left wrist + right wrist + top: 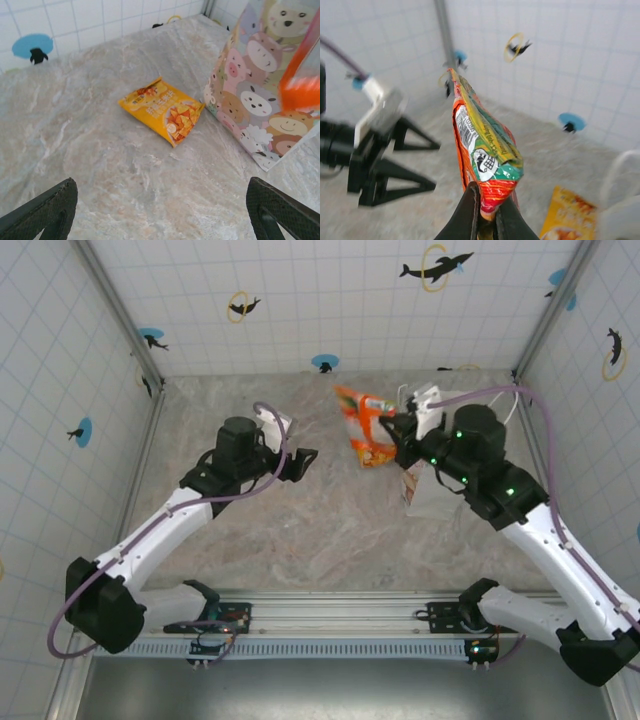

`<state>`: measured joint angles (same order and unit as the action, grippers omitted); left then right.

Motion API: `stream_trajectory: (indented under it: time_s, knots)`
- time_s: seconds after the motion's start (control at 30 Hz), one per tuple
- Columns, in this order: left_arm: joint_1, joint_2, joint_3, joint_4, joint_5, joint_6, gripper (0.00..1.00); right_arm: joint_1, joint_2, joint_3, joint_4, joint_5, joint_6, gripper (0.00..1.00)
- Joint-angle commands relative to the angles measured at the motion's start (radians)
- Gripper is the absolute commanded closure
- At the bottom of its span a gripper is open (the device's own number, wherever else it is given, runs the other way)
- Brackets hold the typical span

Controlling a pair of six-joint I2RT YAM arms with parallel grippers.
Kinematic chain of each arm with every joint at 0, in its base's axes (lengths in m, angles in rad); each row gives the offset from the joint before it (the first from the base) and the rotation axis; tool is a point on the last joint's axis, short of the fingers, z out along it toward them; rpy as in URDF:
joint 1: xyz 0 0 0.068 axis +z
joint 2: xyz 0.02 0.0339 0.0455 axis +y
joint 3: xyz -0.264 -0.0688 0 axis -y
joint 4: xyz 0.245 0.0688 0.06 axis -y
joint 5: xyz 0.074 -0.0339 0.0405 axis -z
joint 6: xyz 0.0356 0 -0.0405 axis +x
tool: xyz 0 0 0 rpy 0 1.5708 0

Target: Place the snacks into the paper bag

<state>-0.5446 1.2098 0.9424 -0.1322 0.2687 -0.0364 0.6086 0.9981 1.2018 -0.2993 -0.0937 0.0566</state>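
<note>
Marble tabletop (100, 165), yellow packet (162, 110) beside bag (250, 95)

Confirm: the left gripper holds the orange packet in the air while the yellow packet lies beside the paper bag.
Wrong arm. The right wrist view shows the right gripper shut on the orange packet, held in the air; the left gripper is open and empty. The yellow packet does lie beside the paper bag.
</note>
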Motion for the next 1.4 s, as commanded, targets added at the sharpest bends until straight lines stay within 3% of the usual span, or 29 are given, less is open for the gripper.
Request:
stream_trajectory:
  time_s: [0.0,0.2,0.47,0.77,0.93,1.13,1.37]
  knots:
    - [-0.012,0.032,0.017,0.034,-0.027,-0.079,0.11,-0.076,-0.035,0.069,0.115,0.043,0.054,1.0]
    - [-0.039,0.082,0.025,0.04,-0.005,-0.052,0.11,-0.235,-0.033,0.094,0.142,0.047,0.084,1.0]
    - [-0.068,0.142,0.075,0.054,0.017,-0.033,0.11,-0.391,-0.012,0.082,0.005,0.109,0.157,1.0]
    - [-0.078,0.175,0.09,0.073,0.063,-0.015,0.14,-0.503,-0.047,0.06,0.153,-0.141,0.258,1.0]
    - [-0.083,0.195,0.107,0.081,0.091,-0.009,0.16,-0.552,0.016,0.222,0.006,-0.07,0.21,1.0]
    - [-0.085,0.216,0.125,0.096,0.06,-0.054,0.16,-0.616,0.011,0.213,-0.067,-0.053,0.233,1.0]
    - [-0.084,0.284,0.172,0.109,0.032,-0.175,0.16,-0.628,0.064,0.203,-0.263,-0.203,0.283,1.0]
